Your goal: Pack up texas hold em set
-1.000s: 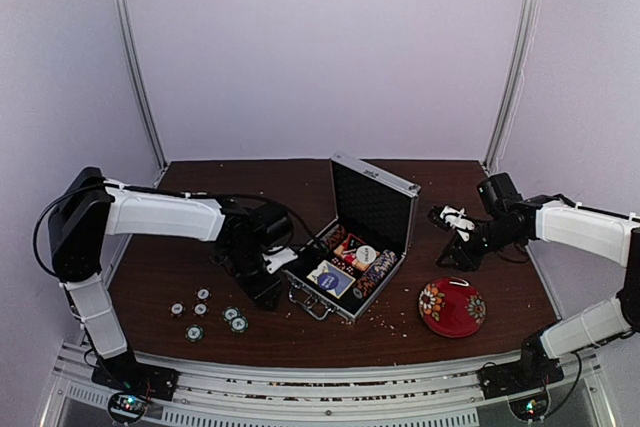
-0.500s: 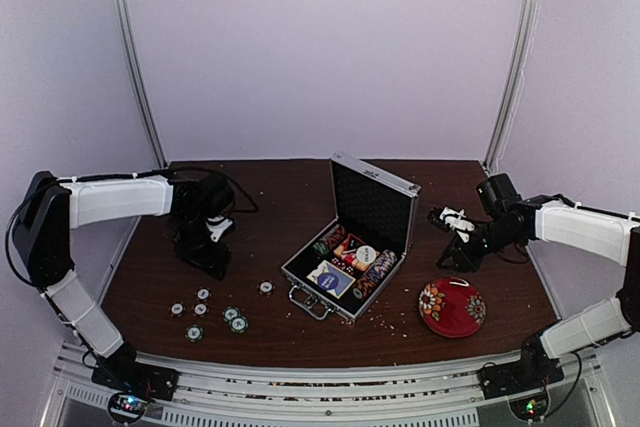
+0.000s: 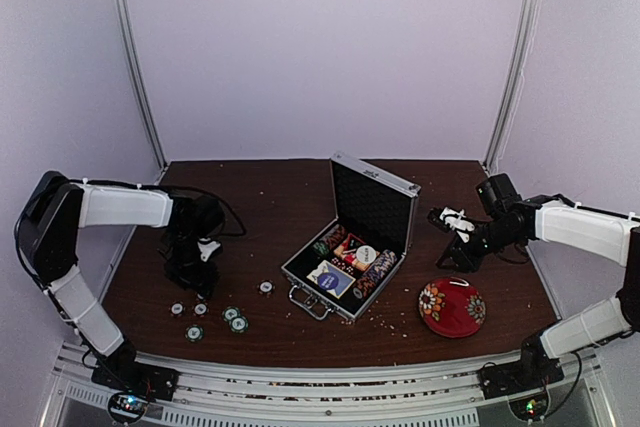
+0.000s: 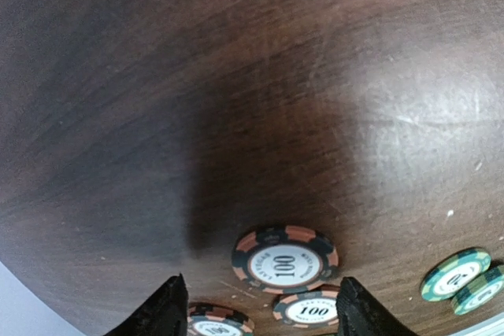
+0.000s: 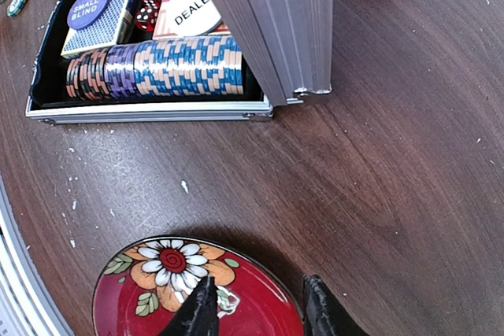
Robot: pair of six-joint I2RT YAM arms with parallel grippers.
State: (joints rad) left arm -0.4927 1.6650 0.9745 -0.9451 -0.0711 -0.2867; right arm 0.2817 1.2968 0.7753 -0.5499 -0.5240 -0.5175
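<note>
Nearest the front edge of the table, at about 8 o'clock from the open briefcase, we count seven loose chips lying flat. Six sit in a loose cluster and one lies apart, near the case's handle side. The left gripper hangs low at the cluster's 11 o'clock edge, jaws spread wide with nothing between them. In its wrist view a black-and-orange "100" chip lies on the wood just ahead of the fingertips, with a second "100" chip just beside it and two overlapping green chips at 3 o'clock. At 4 o'clock from the case sits the red floral bowl. The right gripper hovers above its far rim, jaws at a narrow gap and holding nothing. Inside the case, the near slot holds a row of chips standing on edge. Behind it lies the blue-and-cream deck box with a round "SMALL BLIND" button on top, then red dice and a dealer button. The lid stands upright at the case's 1 o'clock side, black lining facing us. Pale specks dot the wood around the case.
</note>
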